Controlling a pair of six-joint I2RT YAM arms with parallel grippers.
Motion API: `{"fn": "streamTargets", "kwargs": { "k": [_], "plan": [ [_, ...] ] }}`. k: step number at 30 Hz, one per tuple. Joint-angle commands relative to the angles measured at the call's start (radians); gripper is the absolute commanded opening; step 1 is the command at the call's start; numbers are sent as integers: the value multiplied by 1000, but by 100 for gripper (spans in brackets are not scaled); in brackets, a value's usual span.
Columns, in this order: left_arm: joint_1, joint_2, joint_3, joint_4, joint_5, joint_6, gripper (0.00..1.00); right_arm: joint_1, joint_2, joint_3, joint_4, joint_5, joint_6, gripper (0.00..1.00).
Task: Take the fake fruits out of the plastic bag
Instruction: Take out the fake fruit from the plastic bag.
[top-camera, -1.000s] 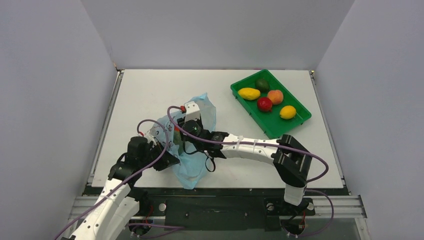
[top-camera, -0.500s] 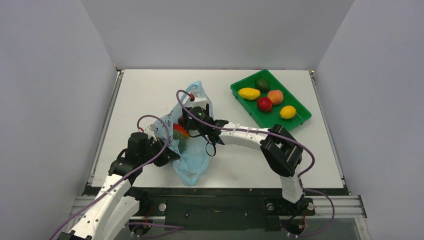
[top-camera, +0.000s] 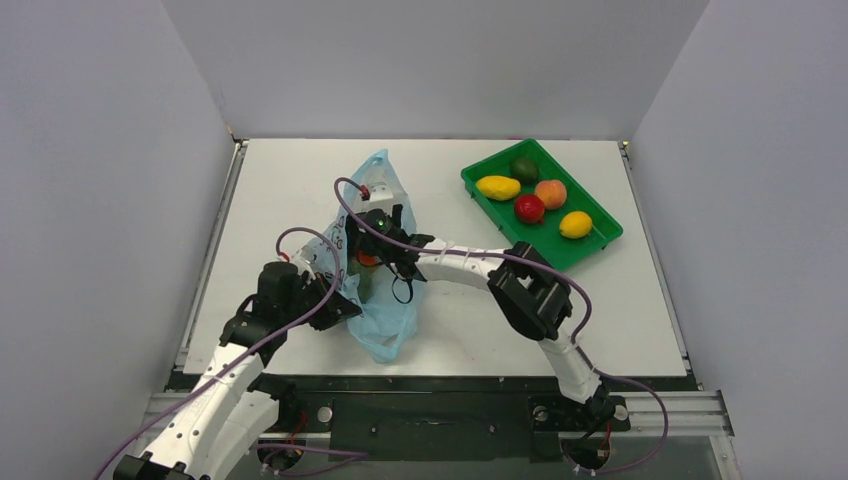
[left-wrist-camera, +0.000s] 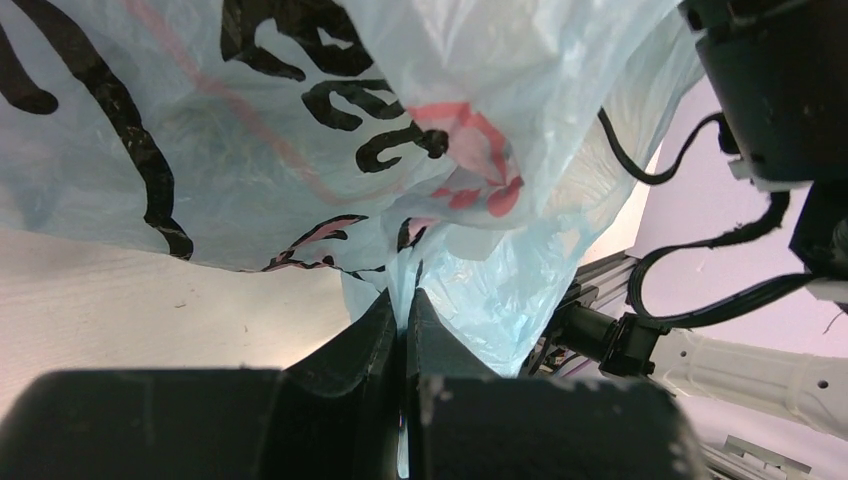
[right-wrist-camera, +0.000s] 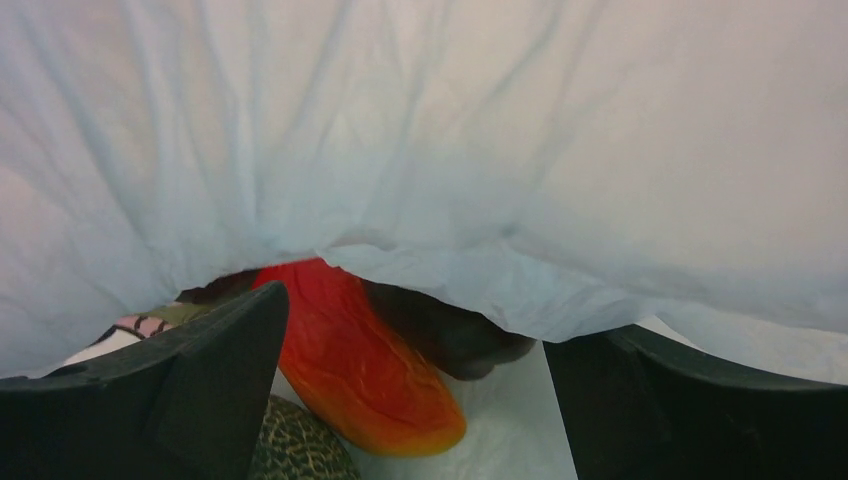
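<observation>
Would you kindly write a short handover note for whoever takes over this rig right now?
Left gripper: shut on a fold of the plastic bag, holding its edge.
Right gripper: open, inside the bag's mouth, the red-orange fruit just ahead between its jaws.
Also in the bag: a dark fruit behind that one and a netted fruit beside it.
Done: a peach and four other fruits lie in the green tray.
Left: grasp the bagged fruits and lift them out.
</observation>
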Motion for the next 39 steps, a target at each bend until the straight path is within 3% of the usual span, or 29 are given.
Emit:
{"fn": "streamTargets", "kwargs": {
  "k": [1, 5, 15, 39],
  "plan": [
    [-7, -8, 1, 43, 8, 15, 0, -12, 79, 140, -41, 24, 10, 90],
    [-9, -16, 5, 33, 8, 15, 0, -19, 157, 257, -183, 74, 23, 89],
    [-12, -18, 10, 22, 7, 20, 0, -47, 184, 289, -213, 59, 30, 80],
    [-12, -35, -17, 20, 0, 23, 0, -28, -65, 99, -157, -44, -64, 17]
  ]
}}
